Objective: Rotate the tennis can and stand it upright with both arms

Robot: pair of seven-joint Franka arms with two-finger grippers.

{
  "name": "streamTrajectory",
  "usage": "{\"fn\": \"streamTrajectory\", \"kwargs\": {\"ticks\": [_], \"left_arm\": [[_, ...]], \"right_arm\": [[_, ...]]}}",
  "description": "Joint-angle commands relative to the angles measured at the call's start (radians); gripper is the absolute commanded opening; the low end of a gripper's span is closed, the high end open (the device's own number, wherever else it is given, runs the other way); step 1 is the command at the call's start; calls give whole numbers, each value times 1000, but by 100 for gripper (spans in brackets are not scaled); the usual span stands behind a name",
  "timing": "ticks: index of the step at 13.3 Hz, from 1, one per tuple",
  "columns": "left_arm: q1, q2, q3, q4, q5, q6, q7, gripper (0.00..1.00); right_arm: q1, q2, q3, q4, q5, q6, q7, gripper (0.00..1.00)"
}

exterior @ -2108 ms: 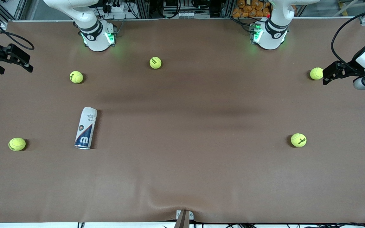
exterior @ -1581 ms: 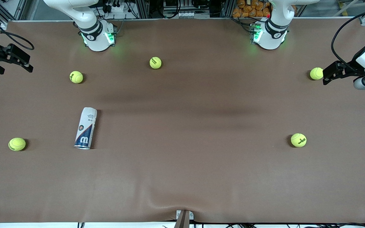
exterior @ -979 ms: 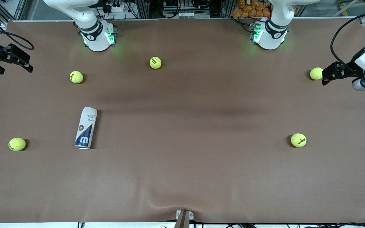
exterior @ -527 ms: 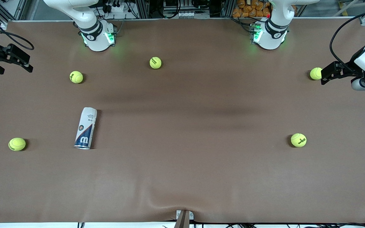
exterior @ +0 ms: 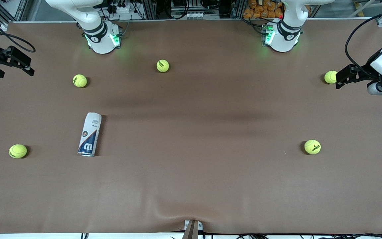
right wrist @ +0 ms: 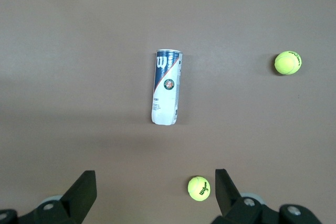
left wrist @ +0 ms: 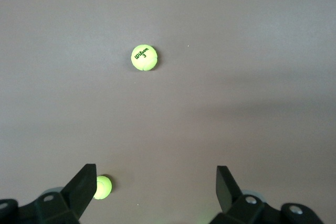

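The tennis can (exterior: pixel 89 134) lies on its side on the brown table toward the right arm's end, its silver rim end nearer the front camera. It also shows in the right wrist view (right wrist: pixel 166 87), lying flat with the "W" label up. My right gripper (exterior: pixel 16 73) hangs open and empty, high over the table edge at the right arm's end, well apart from the can; its own view shows it open too (right wrist: pixel 154 182). My left gripper (exterior: pixel 338 81) is open and empty (left wrist: pixel 155 182) over the left arm's end, beside a tennis ball (exterior: pixel 330 77).
Several yellow-green tennis balls lie scattered: one (exterior: pixel 162 65) between the two bases, one (exterior: pixel 80 80) farther from the camera than the can, one (exterior: pixel 18 151) beside the can's rim end, one (exterior: pixel 312 146) toward the left arm's end. The brown table cover (exterior: pixel 191 172) is wrinkled at its front edge.
My left gripper has not moved. The right arm, the can and the balls have not moved.
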Motion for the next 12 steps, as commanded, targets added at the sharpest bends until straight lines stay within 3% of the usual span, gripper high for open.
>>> {"fn": "streamTrajectory", "kwargs": {"ticks": [1, 8, 12], "left_arm": [[8, 9, -5, 19, -16, -18, 5, 100], [6, 12, -5, 21, -16, -18, 2, 100], [8, 12, -5, 19, -16, -18, 2, 100]], "right_arm": [[-18, -12, 12, -13, -11, 9, 14, 100], [-32, 37, 7, -11, -11, 38, 14, 100], [-41, 222, 7, 10, 3, 29, 14, 100]]}}
